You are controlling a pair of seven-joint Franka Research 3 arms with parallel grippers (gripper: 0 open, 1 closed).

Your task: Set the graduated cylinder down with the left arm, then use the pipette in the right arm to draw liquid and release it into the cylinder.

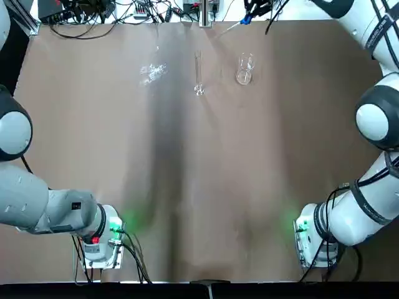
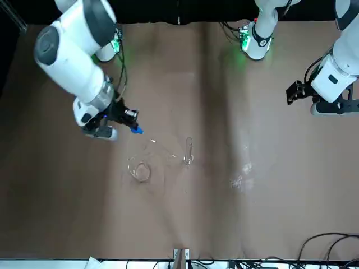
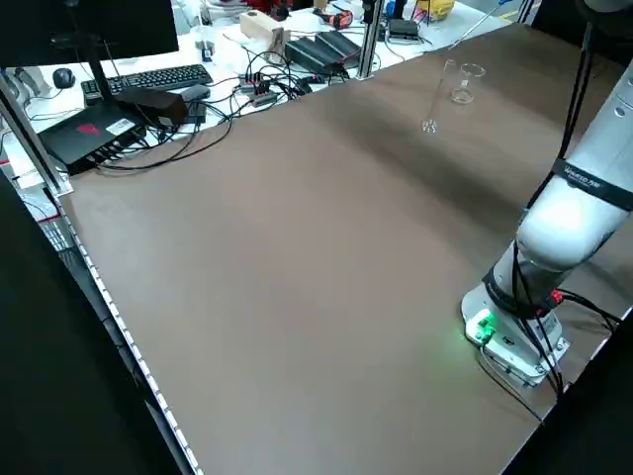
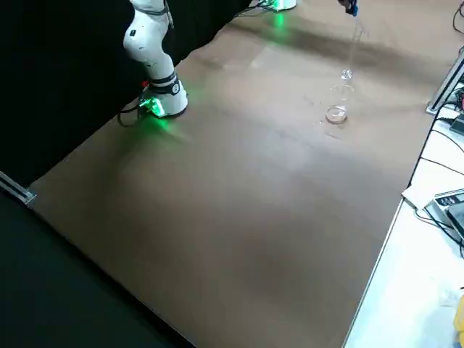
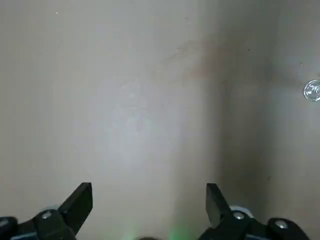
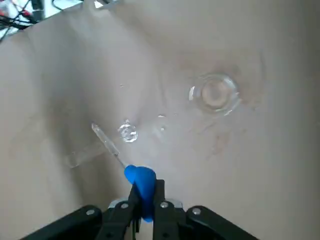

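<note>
- Near the far edge of the brown table [image 1: 187, 187], the graduated cylinder [image 1: 199, 73] is seen standing upright, with the short beaker [image 1: 244, 68] close beside it on the robot's right and a patch of glare a little farther off on its left.
- The whole near half of the table is seen bare, between the two arm bases.
- The pipette [image 6: 131, 167] is held by its blue bulb in the pinched right gripper [image 6: 145, 202], above the far table edge; its tube slants down toward the cylinder's mouth.
- The left gripper [image 5: 149, 197] is held wide and empty over bare table, well apart from the glassware.
- Cables and a keyboard [image 3: 148, 79] are crowded just beyond the far edge.
- No liquid can be made out in the beaker, cylinder or tube.
</note>
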